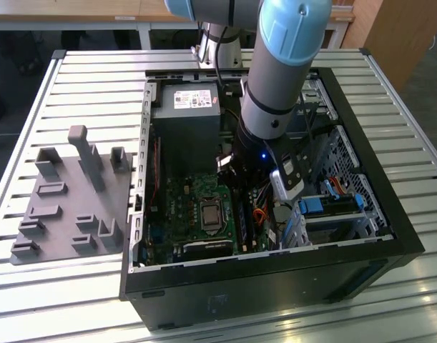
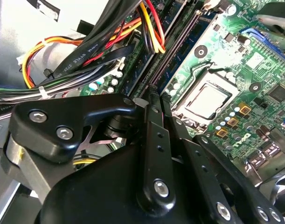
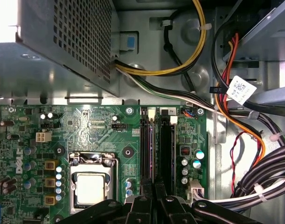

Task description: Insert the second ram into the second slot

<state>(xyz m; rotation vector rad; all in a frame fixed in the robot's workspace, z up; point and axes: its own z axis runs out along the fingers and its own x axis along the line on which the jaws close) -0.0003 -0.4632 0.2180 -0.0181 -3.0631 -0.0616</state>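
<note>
A: How does the second ram (image 3: 150, 144) handle?
B: I'd judge it light, stiff and thin. It's a fragile board and shouldn't be bent or twisted. Hold it by the long top edge or the short ends, off the chips and contacts.

A: Exterior view?
B: The arm (image 1: 275, 71) reaches down into the open PC case (image 1: 397, 236) on the slatted worktop (image 1: 96, 78). Its end sits over the motherboard (image 1: 197, 207), on the side towards the drive bays. The grey fixture (image 1: 68, 207) lies outside the case on the exterior view's left, well apart.

A: Second wrist view?
B: The tool (image 2: 154, 91) is narrow, with the fingers (image 2: 149, 121) almost together and only a thin gap between them. The tips point straight along a long dark memory slot (image 2: 179, 42). The cable bundle (image 2: 86, 51) runs just beside it, not across the slot line.

A: First wrist view?
B: There are two parallel slots beside the CPU socket (image 3: 91, 179). A thin pale-blue strip stands edge-on in the slot nearer the socket and runs in under the fingertips. I read that as the stick, pinched by its top edge and upright in the slot line. The neighbouring slot (image 3: 166, 144) looks dark.

A: Seated?
B: I can't tell the depth, or whether the end latches have closed.
</note>
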